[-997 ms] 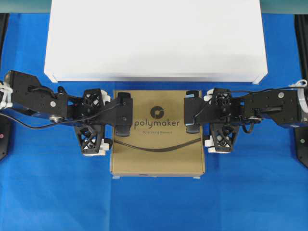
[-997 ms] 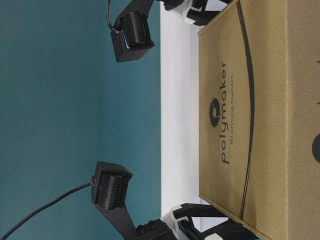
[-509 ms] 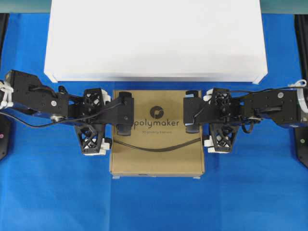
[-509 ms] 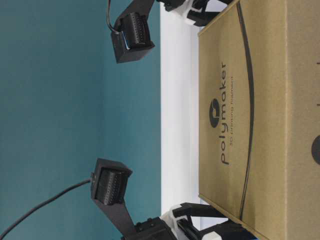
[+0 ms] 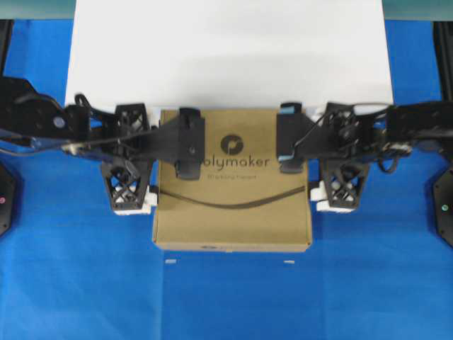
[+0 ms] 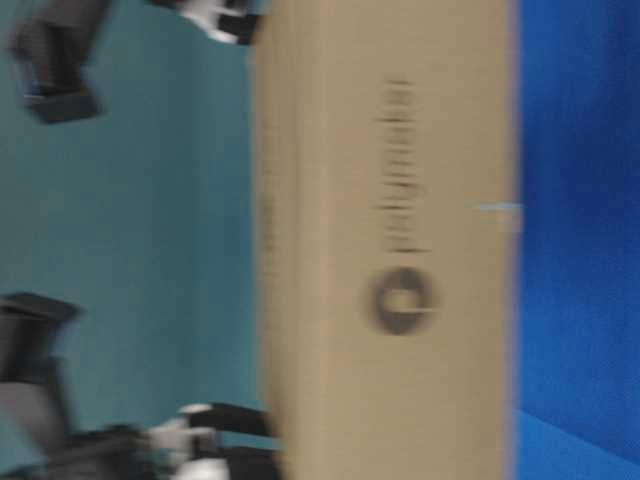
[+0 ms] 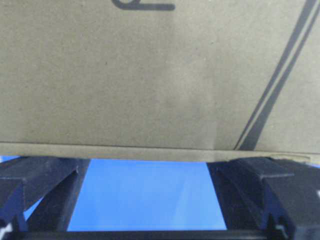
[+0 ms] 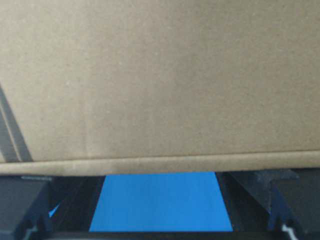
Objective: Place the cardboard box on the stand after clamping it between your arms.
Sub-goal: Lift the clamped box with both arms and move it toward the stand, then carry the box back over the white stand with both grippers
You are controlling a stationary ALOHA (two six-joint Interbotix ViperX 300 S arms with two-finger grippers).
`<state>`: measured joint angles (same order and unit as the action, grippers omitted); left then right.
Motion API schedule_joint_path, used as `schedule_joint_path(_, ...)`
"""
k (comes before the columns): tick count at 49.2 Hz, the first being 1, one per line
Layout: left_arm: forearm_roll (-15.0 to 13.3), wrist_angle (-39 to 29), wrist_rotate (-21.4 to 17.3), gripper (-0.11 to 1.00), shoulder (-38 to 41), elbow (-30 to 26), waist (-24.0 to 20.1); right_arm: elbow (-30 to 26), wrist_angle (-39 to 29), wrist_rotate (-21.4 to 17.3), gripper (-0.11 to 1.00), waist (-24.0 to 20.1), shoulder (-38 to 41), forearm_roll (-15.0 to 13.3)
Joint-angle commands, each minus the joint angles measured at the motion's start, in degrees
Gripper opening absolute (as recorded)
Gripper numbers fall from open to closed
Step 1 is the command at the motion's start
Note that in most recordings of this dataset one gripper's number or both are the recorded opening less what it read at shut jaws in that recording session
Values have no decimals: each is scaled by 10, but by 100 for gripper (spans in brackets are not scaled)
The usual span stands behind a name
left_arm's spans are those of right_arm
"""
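The cardboard box (image 5: 233, 205) hangs level above the blue cloth, pressed between my two arms from left and right. Its far edge overlaps the front edge of the white stand (image 5: 230, 49) in the overhead view. My left gripper (image 5: 152, 159) is open, its black fingers (image 7: 40, 182) spread against the box's left side wall (image 7: 150, 75). My right gripper (image 5: 315, 156) is open too, with its fingers (image 8: 272, 192) against the right side wall (image 8: 160, 75). Nothing sits between either gripper's own jaws. At table level the box (image 6: 390, 240) is blurred.
Blue cloth (image 5: 226, 304) covers the table around and in front of the stand. Two small white marks (image 5: 170, 261) lie on the cloth just in front of the box. Black arm bases (image 5: 442, 205) stand at both side edges. A teal wall (image 6: 150, 250) is behind.
The box has risen off the cloth and shifted toward the stand, carried between both arms. Both arms moved up and back with it. The jaws stayed wide.
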<state>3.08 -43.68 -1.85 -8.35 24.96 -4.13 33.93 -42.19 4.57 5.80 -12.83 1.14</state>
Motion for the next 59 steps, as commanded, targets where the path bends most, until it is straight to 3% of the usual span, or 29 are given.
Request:
schedule_joint_path(1,-3,-2,3,86,-16,-98,1,-90,-9,-4,99,-3,-19,10)
schedule_joint_path(8,-3,-25,1,86,-15,-128,-6,-107,-30,-2,99,2,-18,10)
schedule_joint_path(34,2,-25,-17,86,-7,-143,-37,-112,5,4,99,29,-2,10)
schedule_joint_path(59,2,-24,-90,86,46,-167,-104,-142,62,64,99,105,19,25)
